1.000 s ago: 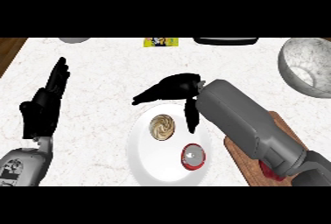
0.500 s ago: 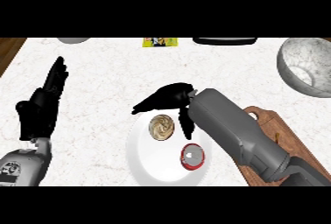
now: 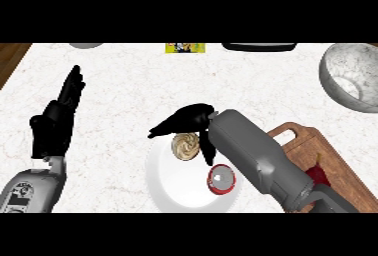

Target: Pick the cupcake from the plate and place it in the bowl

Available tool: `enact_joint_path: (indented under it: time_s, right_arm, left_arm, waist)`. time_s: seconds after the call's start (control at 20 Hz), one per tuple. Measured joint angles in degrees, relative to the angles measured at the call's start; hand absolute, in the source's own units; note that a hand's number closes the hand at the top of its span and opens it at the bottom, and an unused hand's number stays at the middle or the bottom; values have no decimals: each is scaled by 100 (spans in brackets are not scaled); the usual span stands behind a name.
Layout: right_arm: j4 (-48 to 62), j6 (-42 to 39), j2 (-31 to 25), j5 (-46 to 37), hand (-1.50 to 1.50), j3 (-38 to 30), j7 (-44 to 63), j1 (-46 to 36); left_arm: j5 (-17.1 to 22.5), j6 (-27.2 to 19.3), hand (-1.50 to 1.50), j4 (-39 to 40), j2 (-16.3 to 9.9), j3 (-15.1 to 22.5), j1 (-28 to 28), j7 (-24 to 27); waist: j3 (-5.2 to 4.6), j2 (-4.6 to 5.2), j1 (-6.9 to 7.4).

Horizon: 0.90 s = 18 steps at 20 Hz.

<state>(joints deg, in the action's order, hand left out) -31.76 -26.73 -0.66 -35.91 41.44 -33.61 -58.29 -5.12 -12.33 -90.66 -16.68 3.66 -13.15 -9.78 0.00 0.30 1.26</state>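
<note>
Head view: counter (image 3: 221,80), white speckled top, one wooden strip at its far-left corner.

Count: 1 white plate (image 3: 166,187), 1 cupcake (image 3: 186,146), 1 red-rimmed round item (image 3: 221,179), 1 grey bowl (image 3: 353,76), 1 wooden cutting board (image 3: 336,165), 2 hands.

Cupcake sits on the plate's far part, seen from above: tan swirl top, round outline, so no long axis or pointing direction can be told from this angle. Red-rimmed item lies on the plate's right edge, apart from the cupcake.

Right hand (image 3: 184,120) is directly over the cupcake's far side, fingers curved down to the left of it, thumb (image 3: 208,152) down its right side. Fingers stand apart around it; contact w/ the cupcake can't be confirmed, not clamped. Grey forearm crosses the plate's right side & part of the board.

Left hand (image 3: 59,120) rests near the counter's left edge, fingers straight, pointing up, holding nothing.

Bowl at the counter's far-right edge, well apart from the plate. Board at the near-right corner, dark red patch on it.

Labels: yellow packet (image 3: 185,47) at the far edge, print not legible. Dark tray-like item (image 3: 260,46) & grey object (image 3: 87,45) also at the far edge, both cut off.
</note>
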Motion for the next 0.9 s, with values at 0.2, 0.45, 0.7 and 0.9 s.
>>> enact_joint_path:
  time_s: [0.2, 0.45, 0.7, 0.9]
  right_arm:
    - [186, 389, 40, -315, 150, 185, -386, 135]
    - [191, 793, 50, -343, 150, 283, -562, 154]
    - [39, 860, 62, -229, 150, 335, -626, 305]
    - [197, 1054, 68, 37, 150, -60, 155, 388]
  left_arm:
    - [40, 105, 0, -88, -17, -98, 66, -13]
    - [-20, 171, 0, -61, 42, -138, 105, 121]
    - [-111, 195, 0, -85, 93, -187, -22, -64]
    - [-119, 204, 0, 58, 86, -284, -45, 31]
  waist:
    - [2, 0, 12]
    - [4, -4, 39]
    - [4, -8, 28]
    - [1, -21, -35]
